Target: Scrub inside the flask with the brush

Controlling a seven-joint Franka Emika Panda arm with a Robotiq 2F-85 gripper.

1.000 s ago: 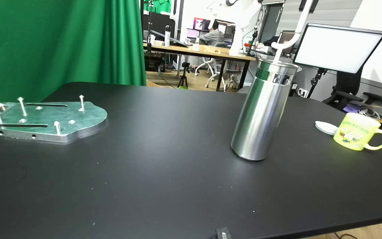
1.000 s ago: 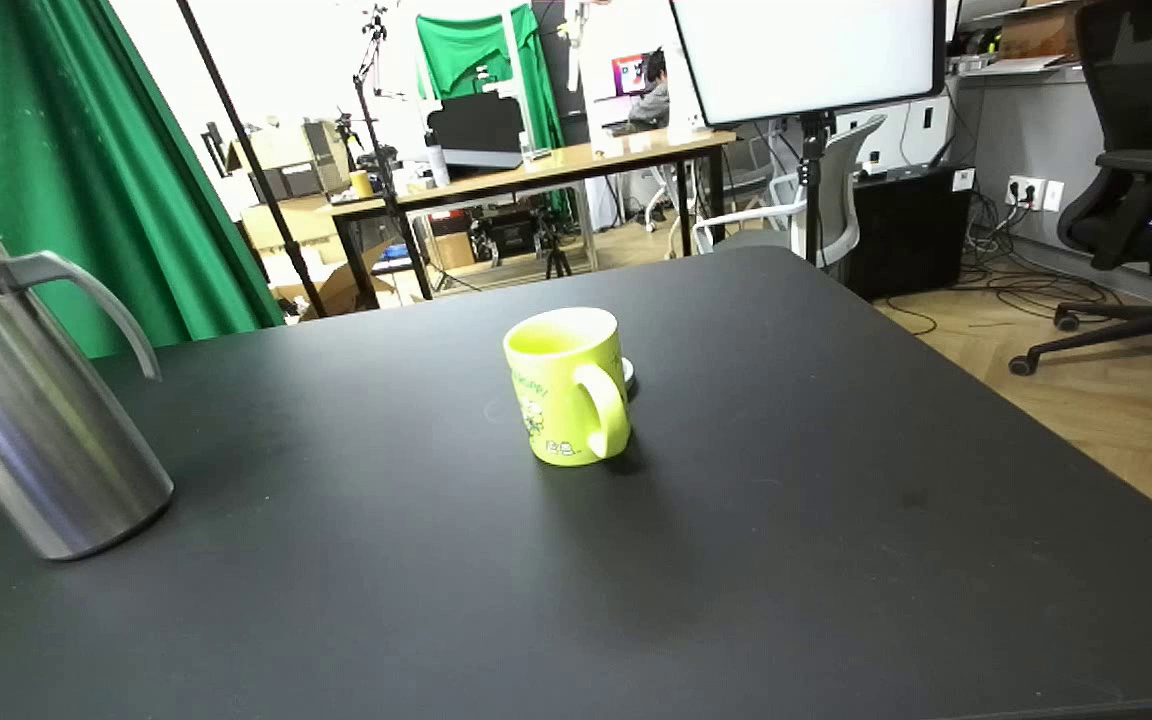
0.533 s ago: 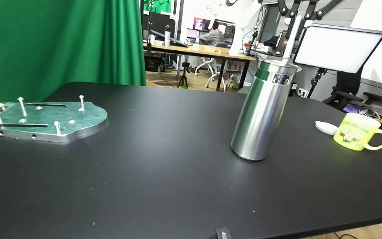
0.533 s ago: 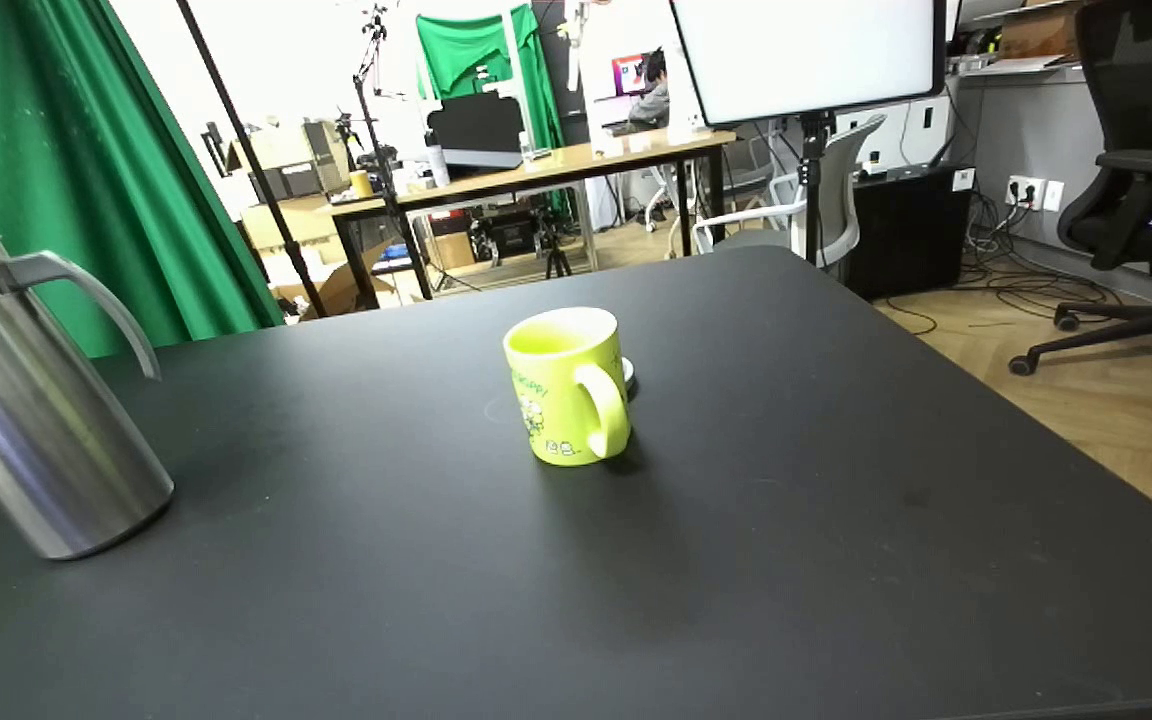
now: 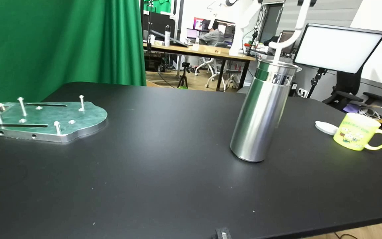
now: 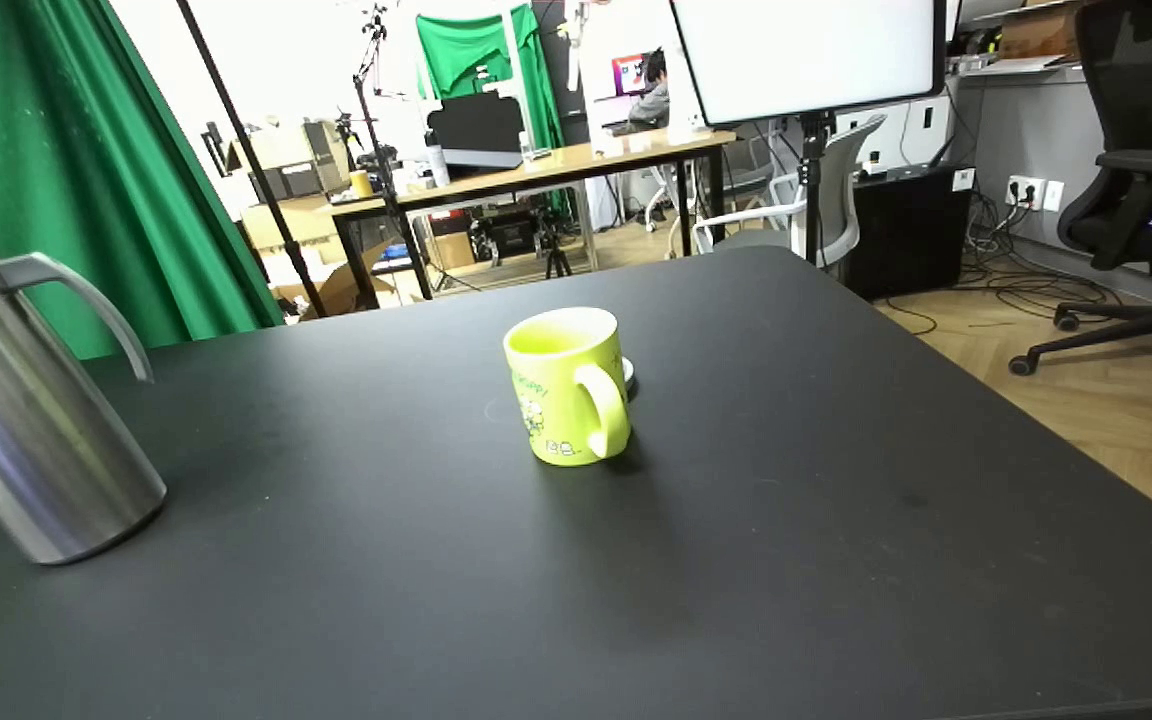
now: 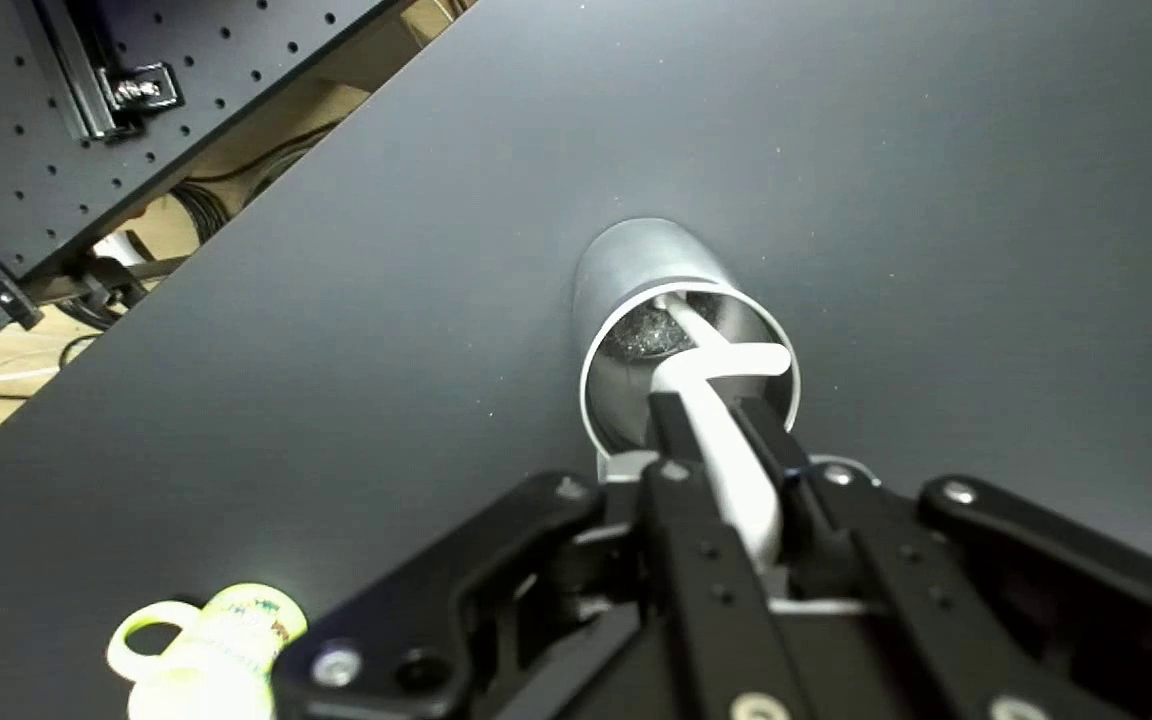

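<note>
The flask (image 5: 259, 113) is a tall brushed-steel cylinder standing on the black table. It also shows at the left edge of an exterior view (image 6: 41, 430), with its grey handle, and from above in the wrist view (image 7: 641, 255). The white brush (image 5: 298, 23) has a bent handle, and its thin stem goes down through the flask's open mouth. In the wrist view the brush handle (image 7: 736, 480) lies between the black fingers. My gripper (image 7: 716, 405) is shut on it above the flask; only its fingertips (image 5: 307, 2) show in an exterior view. The brush head cannot be made out inside.
A yellow-green mug (image 5: 356, 131) stands beside a small white lid (image 5: 326, 127); the mug also shows in the other views (image 6: 566, 390) (image 7: 236, 630). A metal plate with upright bolts (image 5: 45, 116) lies at the far left. A perforated board (image 7: 136, 60) is beyond the table edge.
Between one second and half a second ago, my gripper pushed the brush down into the flask. Now it is raised again with the brush. The flask has shifted very slightly on the table.
</note>
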